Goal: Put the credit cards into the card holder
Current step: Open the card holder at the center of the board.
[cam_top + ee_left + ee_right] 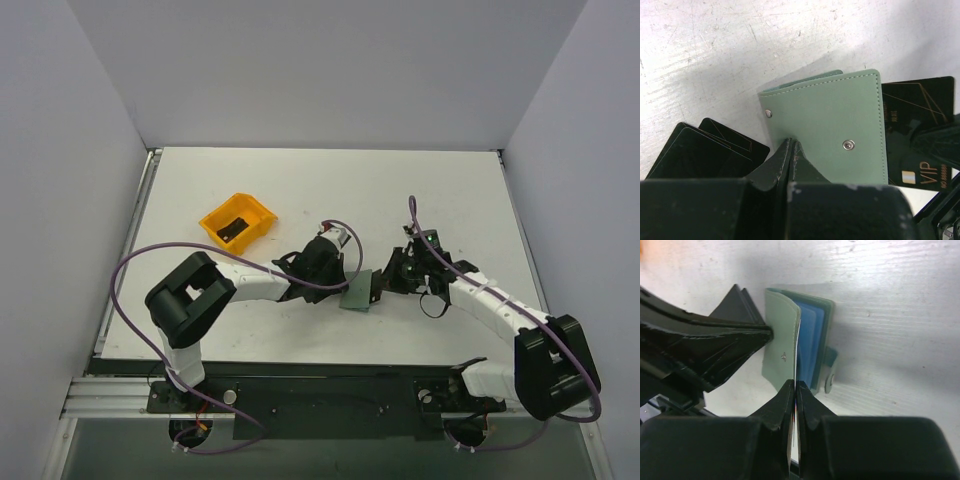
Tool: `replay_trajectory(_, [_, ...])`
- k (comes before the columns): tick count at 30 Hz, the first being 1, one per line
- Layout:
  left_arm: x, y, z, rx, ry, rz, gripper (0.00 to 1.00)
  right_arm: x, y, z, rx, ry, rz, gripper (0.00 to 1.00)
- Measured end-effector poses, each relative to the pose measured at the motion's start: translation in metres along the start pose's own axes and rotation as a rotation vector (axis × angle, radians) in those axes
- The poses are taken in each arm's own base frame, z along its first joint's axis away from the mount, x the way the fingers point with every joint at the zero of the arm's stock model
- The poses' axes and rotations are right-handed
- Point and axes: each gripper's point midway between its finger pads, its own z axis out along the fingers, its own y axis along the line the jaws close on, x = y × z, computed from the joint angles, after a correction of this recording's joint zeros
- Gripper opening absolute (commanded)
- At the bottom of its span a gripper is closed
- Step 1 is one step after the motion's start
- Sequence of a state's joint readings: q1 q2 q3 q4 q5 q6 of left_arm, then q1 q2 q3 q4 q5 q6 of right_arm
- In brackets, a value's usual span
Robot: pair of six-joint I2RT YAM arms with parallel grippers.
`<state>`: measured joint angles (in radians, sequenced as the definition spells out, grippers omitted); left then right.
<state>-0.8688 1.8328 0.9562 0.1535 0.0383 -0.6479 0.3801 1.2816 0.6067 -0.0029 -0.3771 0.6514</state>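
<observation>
The sage-green card holder (830, 125) stands half open near the table's middle (357, 296), its light-blue lining (812, 340) showing in the right wrist view. My left gripper (790, 143) is shut on the edge of its cover flap (781, 345). My right gripper (795, 386) is shut on a black credit card (919, 137) with gold "VIP" print. That card is seen edge-on (797, 352), reaching in between the flap and the blue lining. More black credit cards (702, 152) lie flat on the table beside the left fingers.
An orange bin (238, 222) with a dark card inside sits at the back left of the white table (300, 180). The two arms meet close together at the card holder. Grey walls enclose the table on three sides.
</observation>
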Motion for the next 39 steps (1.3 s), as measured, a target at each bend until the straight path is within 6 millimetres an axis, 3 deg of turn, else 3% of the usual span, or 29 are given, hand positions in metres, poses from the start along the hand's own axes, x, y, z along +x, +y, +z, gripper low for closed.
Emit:
replay_trajectory(9, [0.001, -0.003, 0.0, 0.02, -0.002, -0.006, 0.0, 0.001, 0.026, -0.006, -0.104, 0.006, -0.028, 0.0])
replay_trajectory(22, [0.009, 0.005, -0.012, 0.031, -0.017, -0.058, 0.0, 0.008, 0.07, 0.012, -0.191, 0.063, -0.094, 0.0])
replay_trajectory(32, [0.043, 0.033, -0.051, -0.046, 0.046, -0.095, 0.0, 0.019, 0.087, 0.037, -0.206, 0.108, -0.121, 0.0])
replay_trajectory(39, [0.033, 0.05, -0.088, -0.119, -0.001, -0.099, 0.0, 0.03, 0.08, 0.054, -0.173, 0.159, -0.11, 0.0])
